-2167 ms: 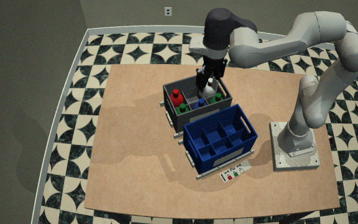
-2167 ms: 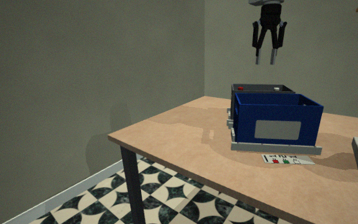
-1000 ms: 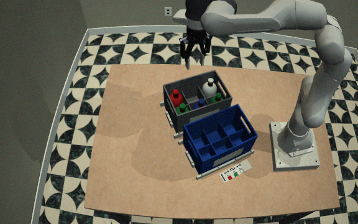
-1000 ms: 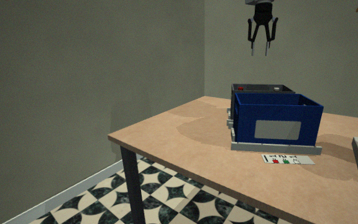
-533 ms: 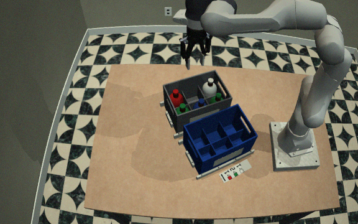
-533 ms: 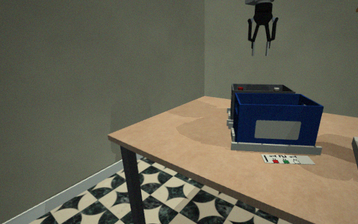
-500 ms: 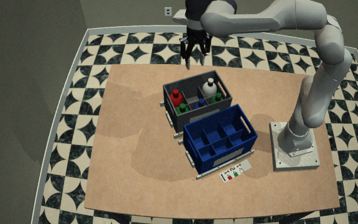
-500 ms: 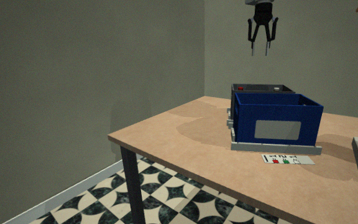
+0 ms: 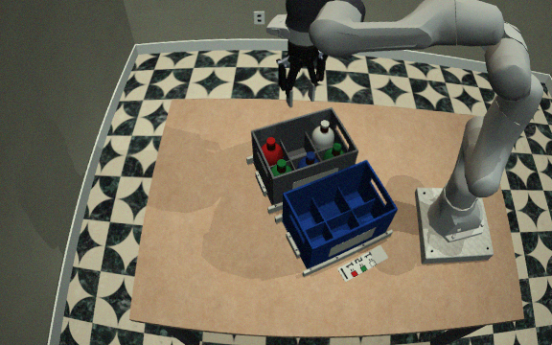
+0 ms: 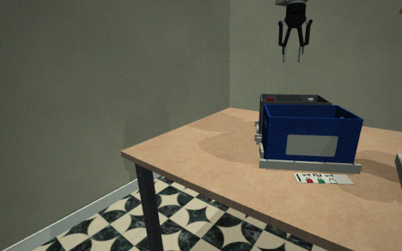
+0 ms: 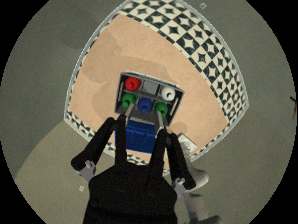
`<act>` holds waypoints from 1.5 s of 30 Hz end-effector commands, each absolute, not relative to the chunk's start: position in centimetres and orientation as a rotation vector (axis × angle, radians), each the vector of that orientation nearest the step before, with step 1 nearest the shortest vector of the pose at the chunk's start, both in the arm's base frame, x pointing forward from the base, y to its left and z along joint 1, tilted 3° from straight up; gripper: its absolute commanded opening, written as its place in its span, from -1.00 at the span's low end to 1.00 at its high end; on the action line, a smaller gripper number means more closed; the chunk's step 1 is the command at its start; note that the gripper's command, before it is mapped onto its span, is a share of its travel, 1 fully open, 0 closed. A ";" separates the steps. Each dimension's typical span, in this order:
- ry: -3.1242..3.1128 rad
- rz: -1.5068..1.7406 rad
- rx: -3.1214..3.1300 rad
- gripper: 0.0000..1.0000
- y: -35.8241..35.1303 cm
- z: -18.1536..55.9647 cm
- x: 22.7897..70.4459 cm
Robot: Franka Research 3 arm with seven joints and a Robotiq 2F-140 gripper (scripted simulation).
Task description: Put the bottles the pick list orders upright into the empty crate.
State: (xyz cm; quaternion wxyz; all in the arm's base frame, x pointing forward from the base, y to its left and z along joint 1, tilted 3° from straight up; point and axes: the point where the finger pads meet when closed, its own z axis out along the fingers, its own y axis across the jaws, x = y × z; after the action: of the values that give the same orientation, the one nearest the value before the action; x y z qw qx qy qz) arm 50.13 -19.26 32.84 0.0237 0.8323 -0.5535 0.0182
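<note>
The grey crate [image 9: 305, 153] holds a red bottle [image 9: 272, 150], a white bottle [image 9: 324, 135], a blue bottle [image 9: 310, 158] and two green bottles [image 9: 281, 167] [image 9: 335, 149], all upright. The blue crate [image 9: 338, 213] stands next to it with empty compartments. The pick list [image 9: 363, 264] lies by the blue crate's front side, with red, green and white marks. My gripper [image 9: 301, 100] hangs high above the table beyond the grey crate, its fingers partly apart with nothing between them. It shows the same way in the exterior view [image 10: 292, 60] and the wrist view [image 11: 143, 121].
The robot's base plate [image 9: 453, 230] stands on the table right of the blue crate. Both crates sit in grey rails near the table's middle. In the exterior view the blue crate [image 10: 310, 137] hides most of the grey crate [image 10: 293, 99].
</note>
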 end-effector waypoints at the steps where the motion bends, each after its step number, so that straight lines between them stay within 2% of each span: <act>1: -1.709 0.052 2.578 -0.24 -19.3 32.8 50.1; 17: -1.709 0.052 2.578 -0.24 -19.3 32.8 50.1; 45: -0.945 0.006 2.927 -0.24 -18.5 22.7 58.0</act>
State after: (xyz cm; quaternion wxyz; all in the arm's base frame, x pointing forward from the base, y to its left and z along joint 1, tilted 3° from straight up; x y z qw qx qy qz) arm 56.84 -18.40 23.45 0.0357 0.9271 -0.3731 -0.0020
